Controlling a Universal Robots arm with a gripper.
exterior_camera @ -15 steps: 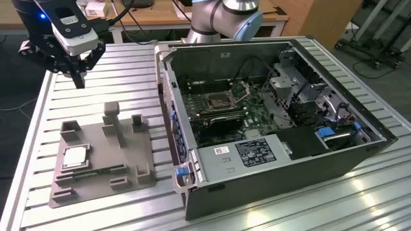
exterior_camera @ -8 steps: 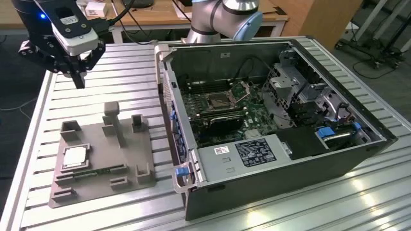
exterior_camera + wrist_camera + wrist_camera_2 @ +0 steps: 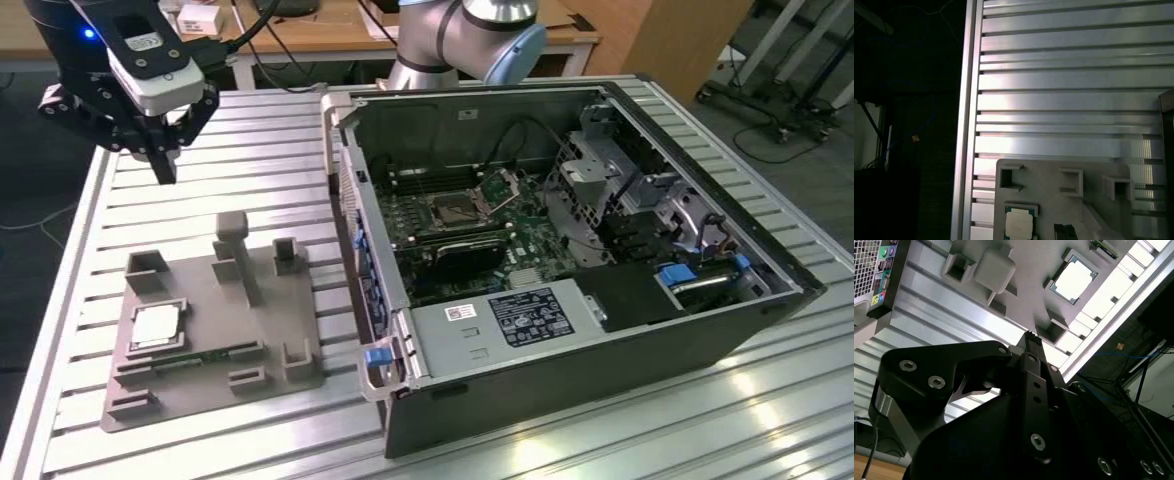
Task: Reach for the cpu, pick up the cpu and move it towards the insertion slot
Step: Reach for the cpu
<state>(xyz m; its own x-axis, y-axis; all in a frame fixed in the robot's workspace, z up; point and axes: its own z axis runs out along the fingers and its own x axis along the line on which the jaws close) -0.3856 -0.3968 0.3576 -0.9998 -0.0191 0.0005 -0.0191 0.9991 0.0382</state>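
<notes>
The cpu (image 3: 156, 325), a small square chip with a pale metal top, lies in a recess at the near-left of the grey plastic tray (image 3: 200, 285). It also appears in both wrist views (image 3: 1074, 279) (image 3: 1019, 223). My gripper (image 3: 166, 172) hangs well above the slatted table beyond the tray's far edge, clear of the cpu, its fingers together with nothing between them; its tip (image 3: 1032, 339) points toward the tray. The insertion slot (image 3: 454, 210), a silver-framed socket with its bracket raised, sits on the motherboard inside the open computer case.
The open computer case (image 3: 667, 360) stands on the exterior view's right, its upright wall (image 3: 350, 200) between tray and socket. A green memory stick (image 3: 200, 358) lies on the tray near the cpu, among raised grey posts (image 3: 232, 235). The table's edge (image 3: 968, 125) runs beside the tray.
</notes>
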